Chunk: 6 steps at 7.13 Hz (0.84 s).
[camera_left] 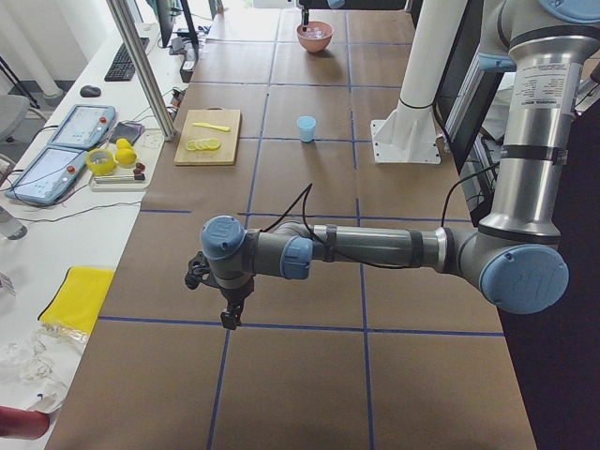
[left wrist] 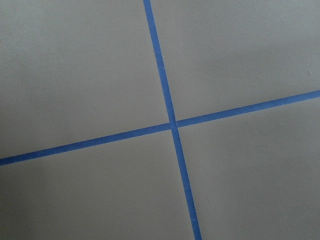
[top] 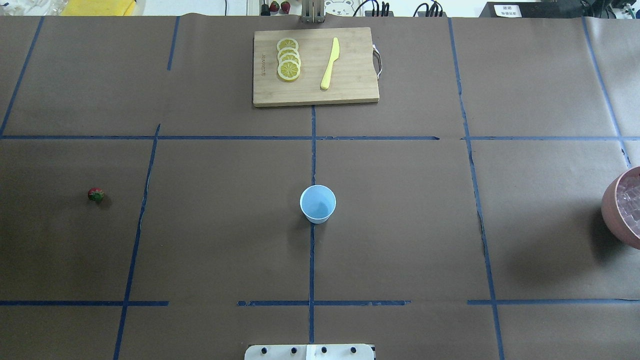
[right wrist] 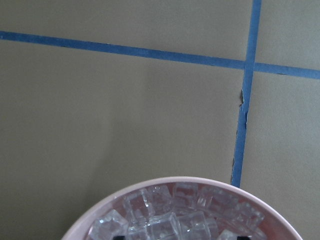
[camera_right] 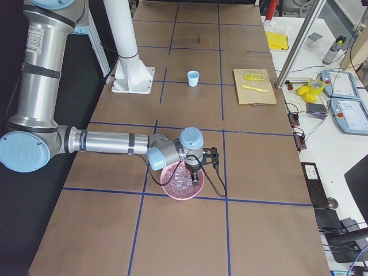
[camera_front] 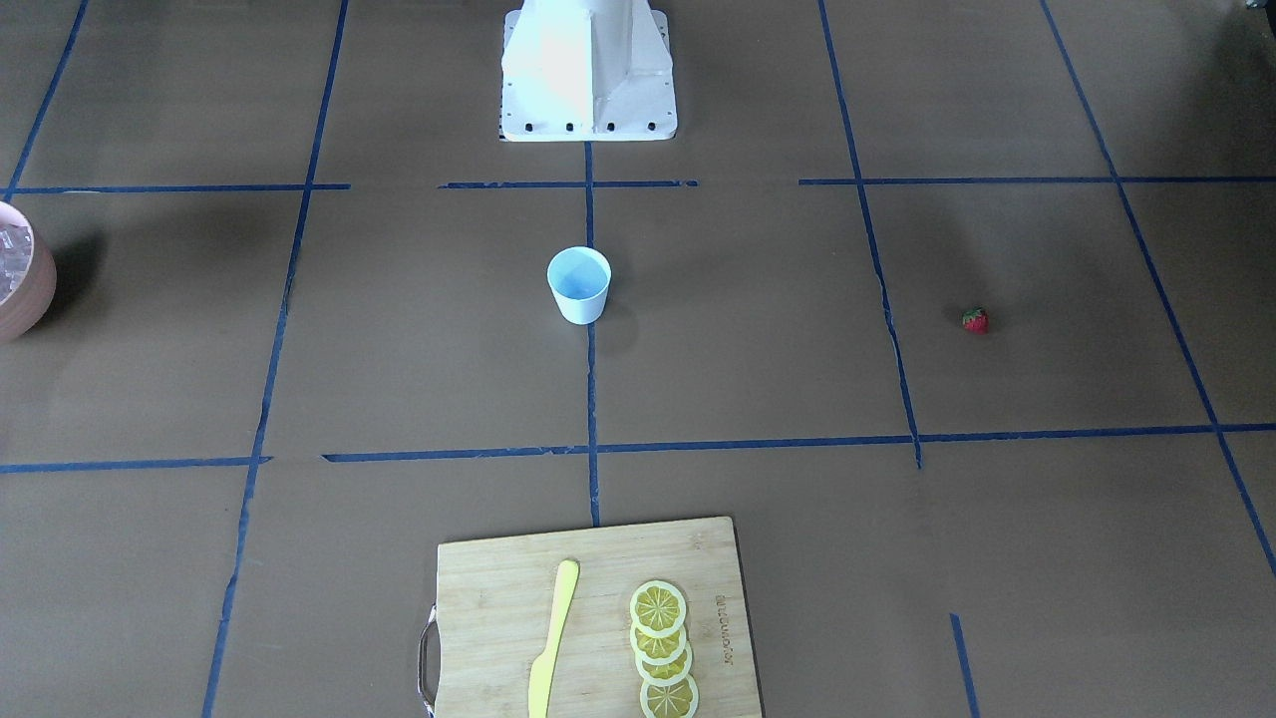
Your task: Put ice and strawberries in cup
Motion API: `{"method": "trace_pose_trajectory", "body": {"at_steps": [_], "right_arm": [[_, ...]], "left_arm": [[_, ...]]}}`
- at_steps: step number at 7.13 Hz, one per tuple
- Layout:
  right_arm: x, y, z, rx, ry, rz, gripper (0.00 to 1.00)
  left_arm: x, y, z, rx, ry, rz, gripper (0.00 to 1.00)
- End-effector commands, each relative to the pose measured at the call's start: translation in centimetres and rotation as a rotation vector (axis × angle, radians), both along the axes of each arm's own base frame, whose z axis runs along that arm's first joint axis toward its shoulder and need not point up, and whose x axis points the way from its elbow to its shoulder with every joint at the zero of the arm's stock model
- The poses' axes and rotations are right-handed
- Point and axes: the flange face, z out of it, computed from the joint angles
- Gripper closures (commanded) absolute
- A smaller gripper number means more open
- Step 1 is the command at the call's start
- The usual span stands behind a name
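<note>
One pale-blue cup [camera_front: 578,284] stands upright at the middle of the bench [camera_front: 758,349], with the strawberry [camera_front: 975,319] well apart toward the end on the robot's left and the ice [right wrist: 170,220] heaped in a pink bowl [right wrist: 190,181] toward the opposite end. The right end effector [camera_right: 192,175] hangs over that bowl and the left end effector [camera_left: 229,314] over bare bench; the right one is open, but whether the left is clenched or released cannot be told.

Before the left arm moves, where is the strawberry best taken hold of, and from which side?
Probably pinch the strawberry across its red body, coming straight down from above. It lies alone on the table, nothing close beside it, so there is room on both sides. Its green leafy top looks too small to hold.
</note>
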Motion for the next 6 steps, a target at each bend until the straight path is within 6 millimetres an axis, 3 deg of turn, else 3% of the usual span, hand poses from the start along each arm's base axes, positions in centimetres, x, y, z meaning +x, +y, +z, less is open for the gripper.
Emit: {"method": "trace_pose_trajectory", "body": {"at_steps": [1, 6], "right_arm": [[-0.1, 0.8, 0.7, -0.009, 0.006, -0.015, 0.25], [-0.1, 1.8, 1.8, -0.01, 0.027, -0.04, 0.27]], "left_arm": [[0.0, 0.0, 0.1, -0.001, 0.0, 0.0, 0.0], [0.0, 0.0, -0.2, 0.004, 0.0, 0.0, 0.0]]}}
